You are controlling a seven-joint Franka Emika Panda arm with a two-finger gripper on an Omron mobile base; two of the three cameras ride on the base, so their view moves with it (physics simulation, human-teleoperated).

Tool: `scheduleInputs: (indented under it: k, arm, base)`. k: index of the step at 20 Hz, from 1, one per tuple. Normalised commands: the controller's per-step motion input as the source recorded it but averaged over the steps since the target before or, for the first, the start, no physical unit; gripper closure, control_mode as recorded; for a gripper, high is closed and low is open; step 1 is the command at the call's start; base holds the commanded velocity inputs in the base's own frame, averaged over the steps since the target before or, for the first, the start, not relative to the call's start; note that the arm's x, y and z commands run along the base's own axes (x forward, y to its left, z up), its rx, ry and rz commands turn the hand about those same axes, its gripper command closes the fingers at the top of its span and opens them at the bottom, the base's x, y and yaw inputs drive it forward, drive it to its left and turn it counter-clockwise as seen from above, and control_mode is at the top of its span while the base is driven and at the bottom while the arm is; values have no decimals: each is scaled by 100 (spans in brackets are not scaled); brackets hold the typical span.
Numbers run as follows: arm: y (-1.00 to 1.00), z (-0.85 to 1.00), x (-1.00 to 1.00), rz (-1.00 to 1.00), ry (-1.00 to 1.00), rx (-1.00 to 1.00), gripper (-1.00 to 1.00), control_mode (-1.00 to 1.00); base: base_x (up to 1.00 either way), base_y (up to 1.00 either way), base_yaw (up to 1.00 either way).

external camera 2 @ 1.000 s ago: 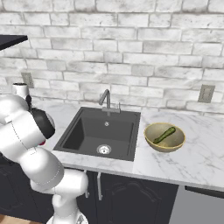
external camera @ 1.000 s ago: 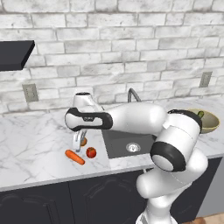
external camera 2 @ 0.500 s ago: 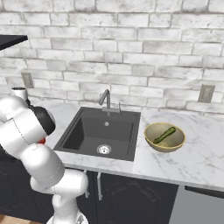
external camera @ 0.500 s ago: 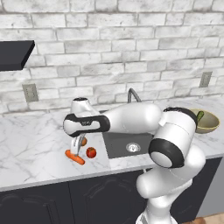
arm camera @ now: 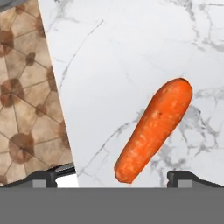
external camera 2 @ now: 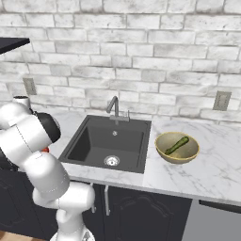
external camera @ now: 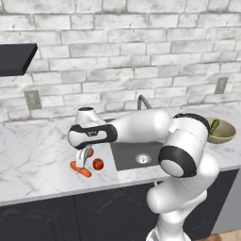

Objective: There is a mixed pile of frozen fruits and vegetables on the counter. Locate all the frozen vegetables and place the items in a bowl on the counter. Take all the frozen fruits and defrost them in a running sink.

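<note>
A white marble counter veined in grey runs above dark cabinet doors, with a black sink set into it; left of the sink, near the counter's front edge, lie a tapered orange carrot, a shiny red fruit just beside it, and a dull orange fruit slightly behind; right of the sink sits a wide tan bowl holding a dark green stick.

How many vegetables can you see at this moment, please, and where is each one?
2. The carrot lies on the counter under the open gripper. The green stick lies in the bowl, right of the sink. Others may be hidden.
</note>
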Motion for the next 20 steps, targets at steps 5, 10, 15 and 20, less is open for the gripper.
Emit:
scheduleInputs:
  k: [5,10,15,20]
  arm:
    - [3,-16,0,0,0,-1,-100,-100]
    - [3,-14,3,0,0,0,-100,-100]
    - [3,-9,10,0,0,0,-100,-100]
    - [5,-13,10,0,0,0,-100,-100]
  base:
    - [0,0,0]
    - [0,0,0]
    - [0,0,0]
    - [0,0,0]
